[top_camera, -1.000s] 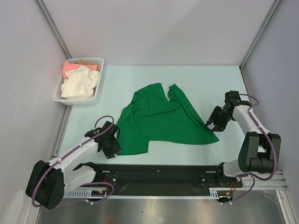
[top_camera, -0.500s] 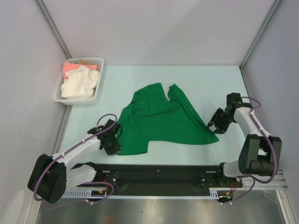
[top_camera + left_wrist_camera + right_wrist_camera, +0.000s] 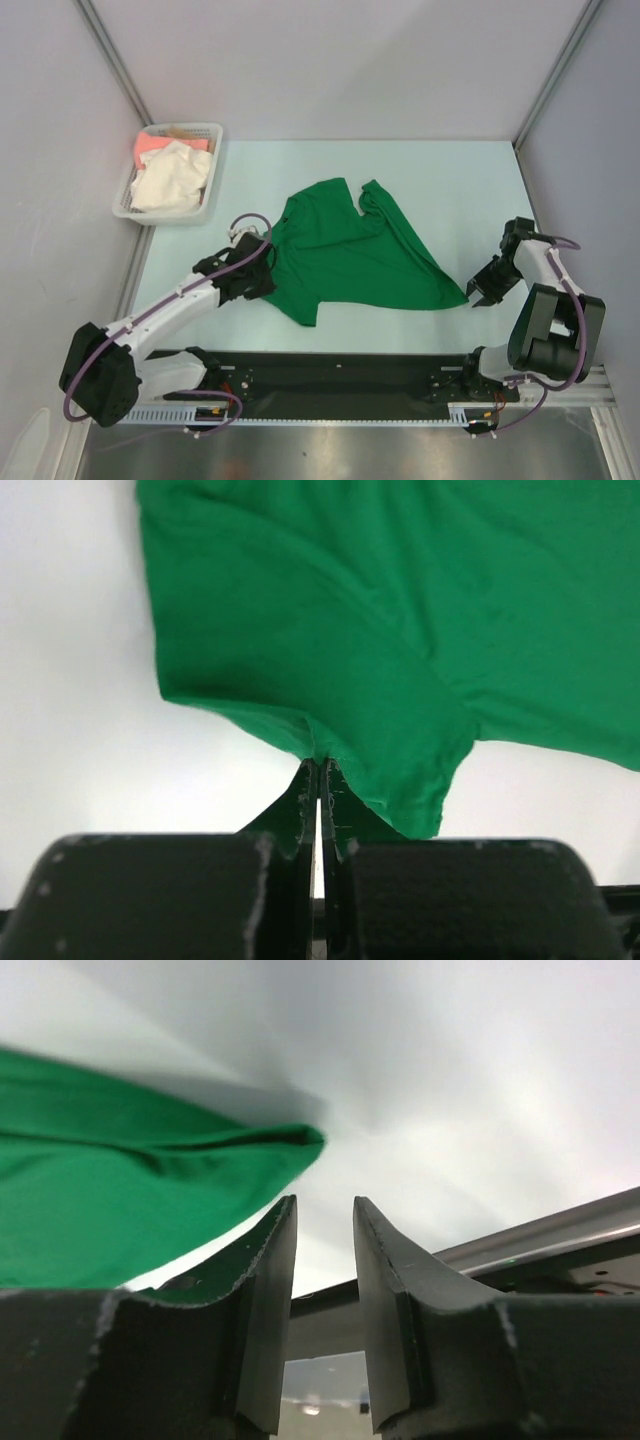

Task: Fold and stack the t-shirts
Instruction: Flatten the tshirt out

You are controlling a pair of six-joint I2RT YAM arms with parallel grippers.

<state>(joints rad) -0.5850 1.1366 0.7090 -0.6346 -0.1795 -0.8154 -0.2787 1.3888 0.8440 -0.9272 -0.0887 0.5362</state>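
The bright green t-shirt [image 3: 350, 250] lies spread on the middle of the table. My left gripper [image 3: 264, 280] is at its left edge. In the left wrist view my left gripper [image 3: 320, 772] is shut on a pinch of the green hem [image 3: 400, 610], which bunches at the fingertips. My right gripper [image 3: 479, 293] sits just right of the shirt's near right corner. In the right wrist view my right gripper [image 3: 324, 1208] is open and empty, with the shirt corner [image 3: 120, 1190] just ahead of its fingertips. The cream-white shirt [image 3: 170, 182] and the salmon-pink shirt [image 3: 150, 147] lie crumpled in the basket.
The white lattice basket [image 3: 214, 180] stands at the far left corner against the left wall. Grey walls close the table on the left, back and right. A black rail with both arm bases runs along the near edge [image 3: 340, 365].
My left gripper has moved up and right, dragging the shirt's near left part inward. My right gripper has moved right and nearer, off the shirt's right corner.
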